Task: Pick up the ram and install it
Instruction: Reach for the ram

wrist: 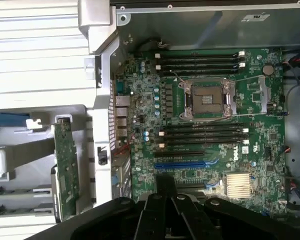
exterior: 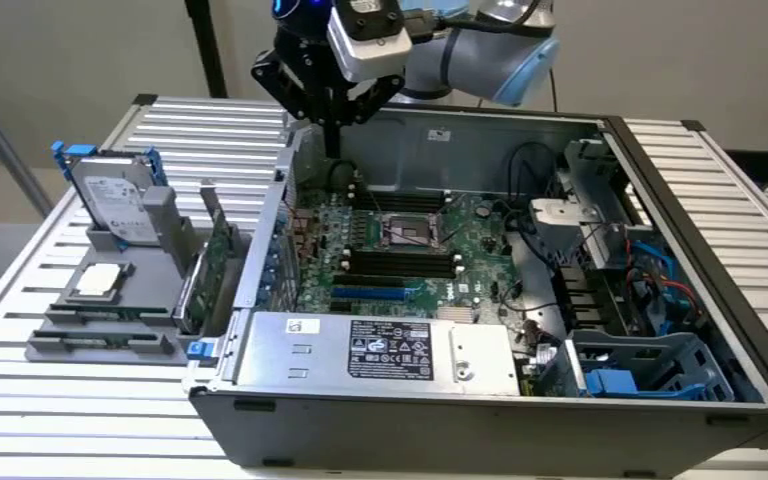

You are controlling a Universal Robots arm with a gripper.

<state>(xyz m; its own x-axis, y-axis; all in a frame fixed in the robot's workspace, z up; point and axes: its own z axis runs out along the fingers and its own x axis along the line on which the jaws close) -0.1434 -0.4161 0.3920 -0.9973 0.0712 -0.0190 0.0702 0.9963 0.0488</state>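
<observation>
An open computer case (exterior: 491, 400) lies on its side on the slatted tabletop (exterior: 744, 200); inside it is the green motherboard (exterior: 471, 250), with the open processor socket (wrist: 207, 100) at its middle and rows of black memory slots (wrist: 205, 135) on either side of the socket; a blue slot (wrist: 182, 163) and a finned heatsink (wrist: 238, 183) sit just beyond them. A silver power supply (exterior: 371, 350) fills the near end of the case; a blue drive cage (exterior: 638, 370) and a tangle of cables (exterior: 651, 270) take up the exterior view's right.

Outside, on the exterior view's left, a grey holder (exterior: 91, 340) carries a hard drive (exterior: 111, 205) standing upright and a square processor chip (exterior: 101, 282) lying flat; the ram (exterior: 200, 285) (wrist: 65, 170) sits in the low slots along that holder's near edge, and the case's side wall (exterior: 271, 240) rises between it and the motherboard.

The pincer (exterior: 336, 125) (wrist: 165, 185) hangs above the far end of the case by that wall, well apart from the ram; it looks clenched, tips together, grasping nothing.
</observation>
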